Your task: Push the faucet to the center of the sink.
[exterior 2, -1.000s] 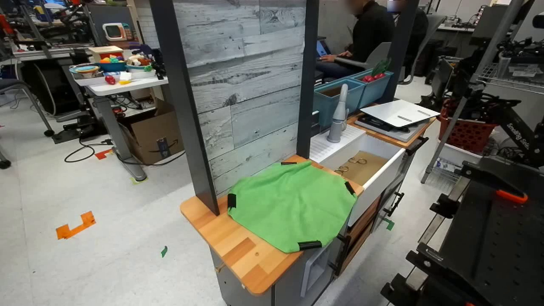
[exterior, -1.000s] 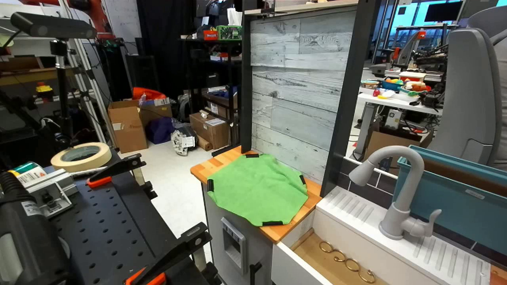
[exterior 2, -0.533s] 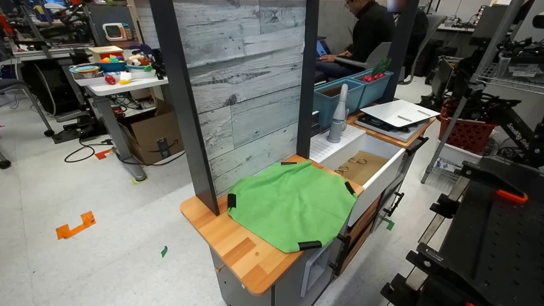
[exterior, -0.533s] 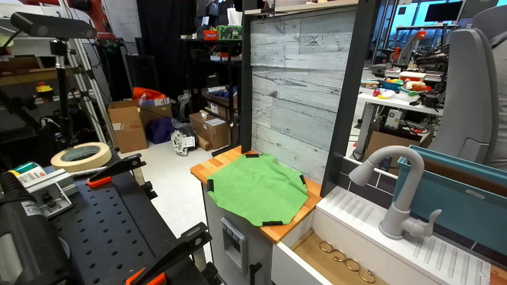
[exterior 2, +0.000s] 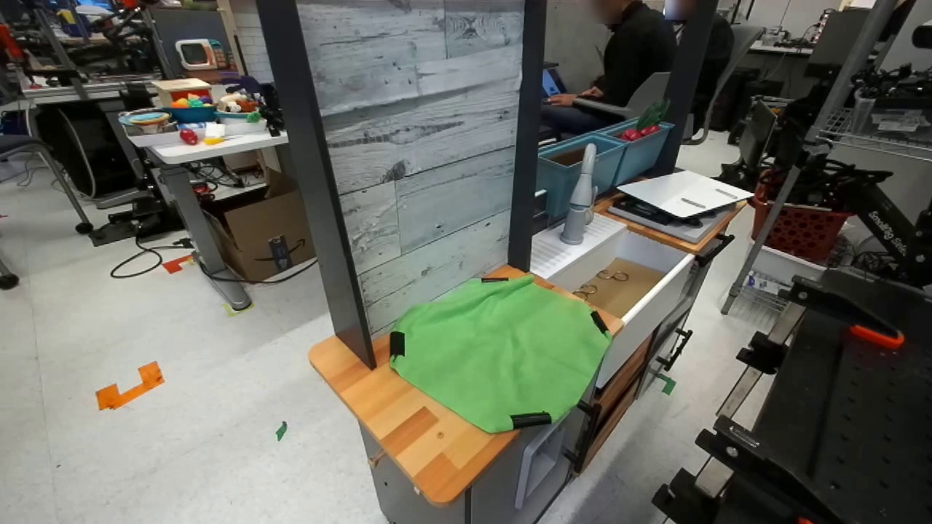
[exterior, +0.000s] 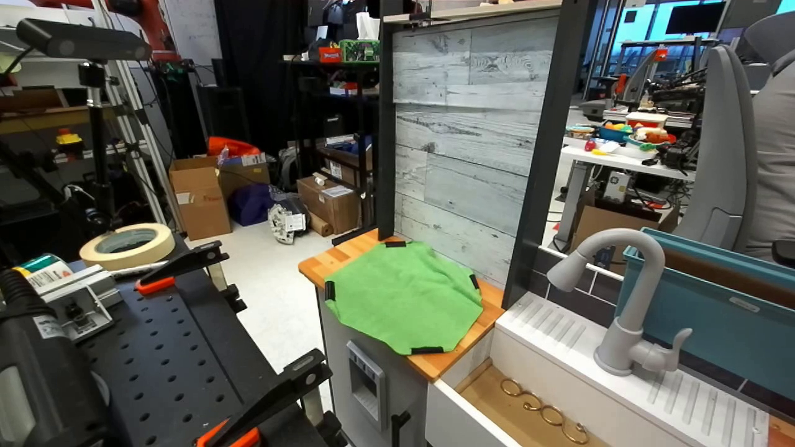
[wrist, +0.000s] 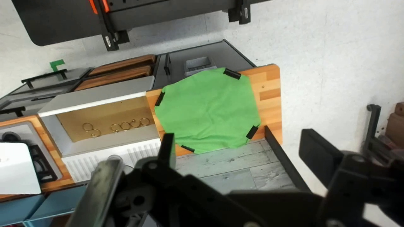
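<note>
The grey faucet [exterior: 646, 285] stands upright on the white ribbed ledge behind the sink [exterior: 466, 416]. Its spout points along the ledge toward the green cloth side, not over the basin. It also shows in an exterior view [exterior 2: 577, 207], spout toward that camera. In the wrist view only a bit of its base [wrist: 114, 157] shows; the rest is hidden behind my left-hand finger. The sink also shows in the wrist view [wrist: 101, 104]. My gripper [wrist: 238, 142] is open, with nothing between its fingers, high above the counter and plank backboard. It is out of both exterior views.
A green cloth [exterior: 404, 298] is taped on the wooden counter beside the sink. Dark posts frame the plank backboard [exterior 2: 429, 145]. Teal bins [exterior 2: 575, 164] stand behind the faucet. A white board [exterior 2: 684, 193] lies beyond the sink. Gold rings [exterior: 543, 413] lie in the basin.
The faucet and sink have not moved. In the background the grey chair has shifted and turned, and the seated person's head has moved.
</note>
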